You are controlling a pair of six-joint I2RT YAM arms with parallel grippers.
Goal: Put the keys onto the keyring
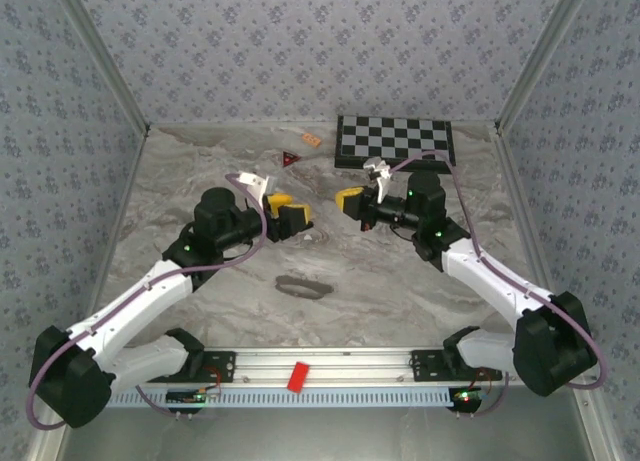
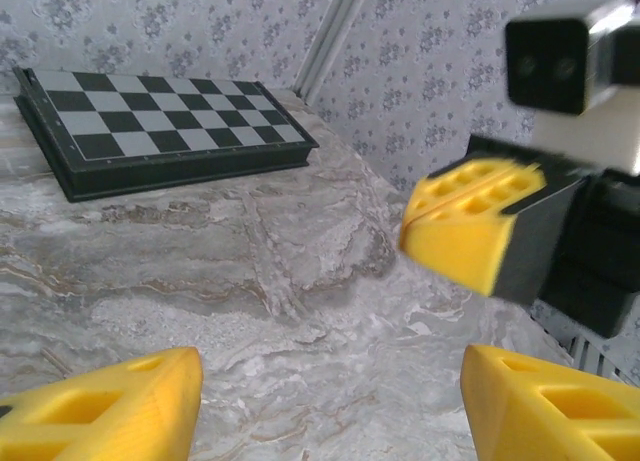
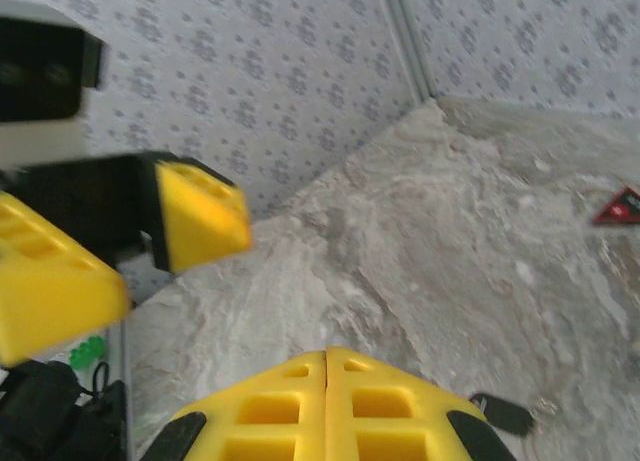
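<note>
Marble table [image 1: 400,281], keyring [image 1: 300,286] lying flat; L fingers [image 2: 110,411] spread, R fingers [image 3: 280,411] pressed together.

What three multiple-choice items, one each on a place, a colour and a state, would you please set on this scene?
1. Where does the chessboard lie?
A. At the near edge. B. In the middle. C. At the far edge, right of centre.
2. What colour is the small triangle?
A. Red. B. Green. C. Blue.
3. What state is the right gripper in?
A. Wide open. B. Shut. C. Shut on the chessboard.

Answers:
1 C: the top view shows it at the back, on the right.
2 A: it shows red in the top and right wrist views.
3 B: the right wrist view shows its yellow fingers meeting along one seam.
</note>
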